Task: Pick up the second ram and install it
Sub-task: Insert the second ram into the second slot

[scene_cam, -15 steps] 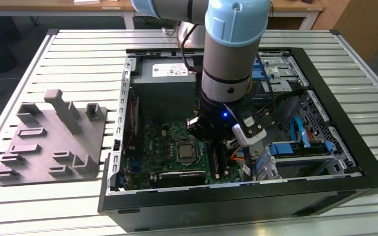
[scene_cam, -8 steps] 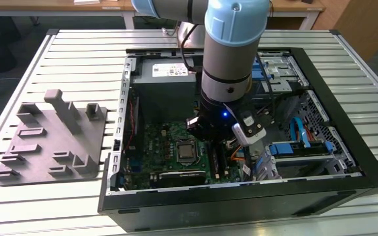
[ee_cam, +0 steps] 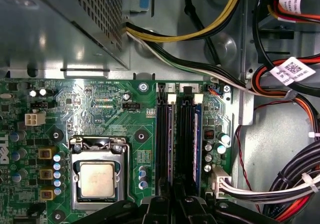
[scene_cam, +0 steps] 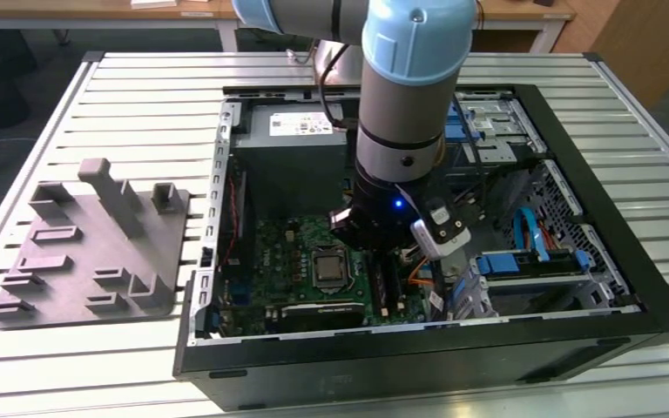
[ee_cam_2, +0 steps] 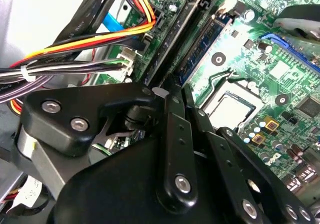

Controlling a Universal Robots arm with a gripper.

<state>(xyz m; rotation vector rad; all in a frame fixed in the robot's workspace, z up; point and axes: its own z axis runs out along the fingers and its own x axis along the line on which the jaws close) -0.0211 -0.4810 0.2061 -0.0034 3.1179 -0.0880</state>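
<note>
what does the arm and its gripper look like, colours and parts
The arm has pale blue joint caps over a silver-grey tube with a black band, and a small blue light near the wrist. The gripper is matte black, built of flat linkage bars with silver screw heads.

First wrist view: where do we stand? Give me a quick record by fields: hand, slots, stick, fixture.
hand: low over the memory slots, inside the open computer case
memory stick: cannot tell whether it is held or seated
processor: beside the slots, uncovered
grey fixture: on the table, exterior view's left, outside the case
</note>
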